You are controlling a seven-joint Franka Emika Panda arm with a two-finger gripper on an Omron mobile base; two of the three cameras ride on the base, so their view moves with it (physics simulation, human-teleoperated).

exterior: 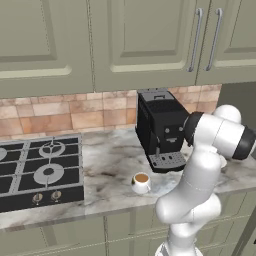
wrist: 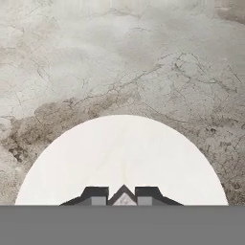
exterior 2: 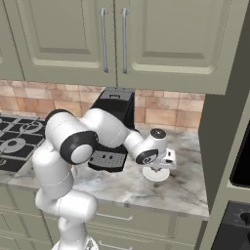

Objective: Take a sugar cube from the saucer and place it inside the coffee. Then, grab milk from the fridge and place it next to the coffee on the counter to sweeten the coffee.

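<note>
Grey-white marble counter (exterior: 110,160), running from the black gas hob (exterior: 35,172) at its left end to the right end beside a tall dark panel. Black coffee machine (exterior: 161,127) against the tiled back wall, roughly mid-counter. In front of it, near the front edge, the coffee (exterior: 141,182): white cup, brown liquid showing. Further right, near the front edge, the saucer (exterior 2: 159,175), with the gripper (wrist: 123,198) low over it. Jaws drawn in on a small pale sugar cube (wrist: 124,199) pinched between the tips above the saucer's middle.

Risk, as a judgement: shallow pinch on a tiny cube, likely to slip or twist out during the lift and swing to the cup; also a miss against the cup rim.

Hand view gives the cube and the tips; right base view gives saucer and wrist, cup hidden behind the arm; left base view gives cup and hob.
</note>
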